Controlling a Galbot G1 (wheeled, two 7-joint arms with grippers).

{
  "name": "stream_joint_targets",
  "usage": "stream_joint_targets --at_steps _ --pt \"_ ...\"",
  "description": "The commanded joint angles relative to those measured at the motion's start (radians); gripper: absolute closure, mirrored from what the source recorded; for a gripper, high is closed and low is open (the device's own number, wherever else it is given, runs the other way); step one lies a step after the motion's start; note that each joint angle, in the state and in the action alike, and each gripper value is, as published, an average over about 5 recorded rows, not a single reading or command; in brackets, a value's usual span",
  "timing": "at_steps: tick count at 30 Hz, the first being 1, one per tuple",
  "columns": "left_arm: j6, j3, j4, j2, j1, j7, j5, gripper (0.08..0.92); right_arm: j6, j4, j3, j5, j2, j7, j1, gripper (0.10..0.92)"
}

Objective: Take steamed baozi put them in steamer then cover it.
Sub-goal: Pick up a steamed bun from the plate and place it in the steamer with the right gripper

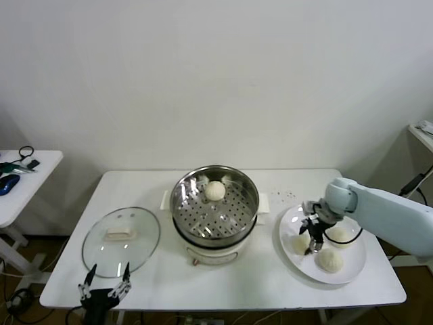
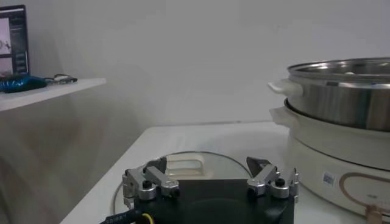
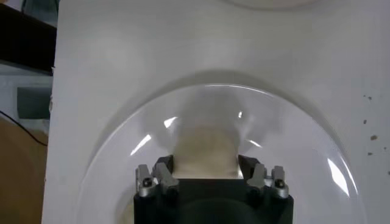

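One baozi (image 1: 215,190) sits in the steamer (image 1: 214,206); right of the steamer, three more lie on a white plate (image 1: 352,267). The right gripper (image 1: 313,238) stands over that plate, fingers spread around a bun (image 3: 205,151). Left of the steamer lies the cover (image 1: 121,239), the left gripper (image 1: 105,284) parked open at its near edge.

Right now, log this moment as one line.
right gripper: open around bun on plate | steamer: one bun inside | lid: on table | left gripper: open, idle near lid

The head camera looks down from above on the whole table (image 1: 223,284). The left wrist camera sits low near the table edge, looking level across the lid (image 2: 201,167) toward the steamer (image 2: 341,97), both also in the head view. The right wrist camera looks straight down, close over the plate (image 3: 292,140).
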Motion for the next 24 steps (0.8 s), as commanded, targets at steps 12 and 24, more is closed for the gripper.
stream_joint_targets --at_steps 12,24 --pt "-0.004 0.008 -0.006 -0.001 0.002 0.000 0.001 0.177 0.002 -0.001 -0.197 0.209 0.041 -0.013 0.411 0.364" --pt "-0.008 0.038 -0.003 -0.001 -0.004 0.000 0.025 0.177 -0.022 -0.032 -0.340 0.455 0.243 -0.005 0.724 0.356"
